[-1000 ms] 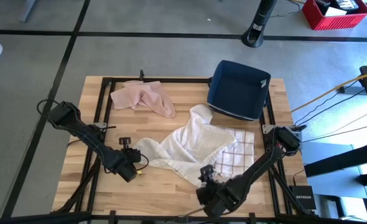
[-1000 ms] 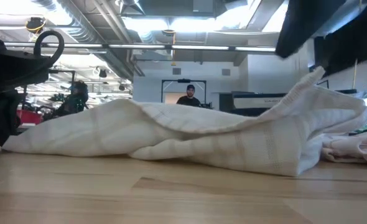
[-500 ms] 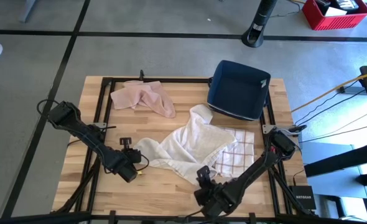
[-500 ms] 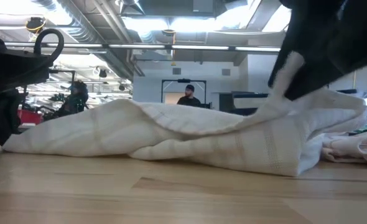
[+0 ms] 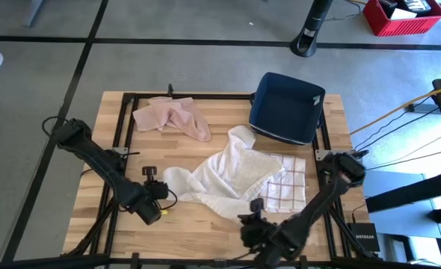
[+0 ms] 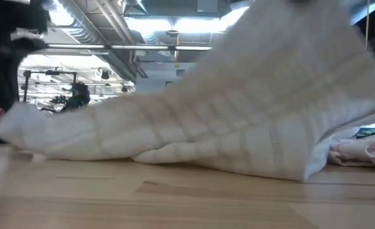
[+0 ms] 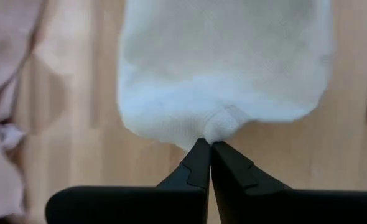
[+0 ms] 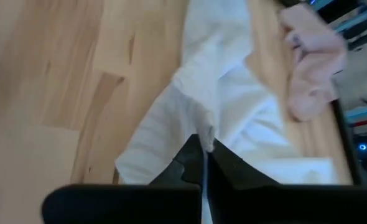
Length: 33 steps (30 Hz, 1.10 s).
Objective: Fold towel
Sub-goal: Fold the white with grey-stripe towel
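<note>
Between the right pincer's [image 8: 203, 152] now-closed jaws sits a white towel [image 5: 228, 175] edge, newly lifted off the surface [image 5: 198, 224]; left pincer [image 7: 208, 152] stays clamped on the opposite corner, so spreading can begin.

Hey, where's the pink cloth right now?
In the high view the pink cloth lies crumpled at the table's far left corner, left of the blue bin and beyond the white towel.
</note>
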Motion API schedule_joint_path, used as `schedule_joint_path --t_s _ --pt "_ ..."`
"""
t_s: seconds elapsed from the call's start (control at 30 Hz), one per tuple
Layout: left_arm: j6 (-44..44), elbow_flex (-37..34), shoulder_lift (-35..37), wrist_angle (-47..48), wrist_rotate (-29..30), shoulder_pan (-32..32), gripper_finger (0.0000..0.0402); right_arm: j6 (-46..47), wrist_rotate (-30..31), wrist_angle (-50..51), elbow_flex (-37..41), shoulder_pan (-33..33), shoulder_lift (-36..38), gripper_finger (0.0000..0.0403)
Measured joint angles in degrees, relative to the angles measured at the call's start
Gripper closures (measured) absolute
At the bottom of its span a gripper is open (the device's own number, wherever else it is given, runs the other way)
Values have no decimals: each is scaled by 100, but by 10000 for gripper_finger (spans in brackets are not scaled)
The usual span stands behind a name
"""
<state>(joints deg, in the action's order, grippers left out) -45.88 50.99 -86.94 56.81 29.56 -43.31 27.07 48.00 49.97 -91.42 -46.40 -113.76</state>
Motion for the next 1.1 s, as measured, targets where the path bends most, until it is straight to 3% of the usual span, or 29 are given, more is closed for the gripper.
schedule_joint_path --t_s 0.23,0.43,0.6,0.87,1.1 --pt "-173 1182 387 1309 127 -112 401 308 518 258 -4 -135 1019 400" --pt "49 2249 808 1962 508 -109 401 -71 1179 260 -4 -77 1799 400" --pt "317 3083 1140 2447 1394 -23 401 -553 1724 207 -7 126 2427 401" --pt "1092 4305 1491 2651 2725 398 401 -2127 1946 -867 -9 818 3202 401" --pt "1995 5120 1605 2608 3505 813 401 -3764 1617 -2050 -9 1544 3612 401"
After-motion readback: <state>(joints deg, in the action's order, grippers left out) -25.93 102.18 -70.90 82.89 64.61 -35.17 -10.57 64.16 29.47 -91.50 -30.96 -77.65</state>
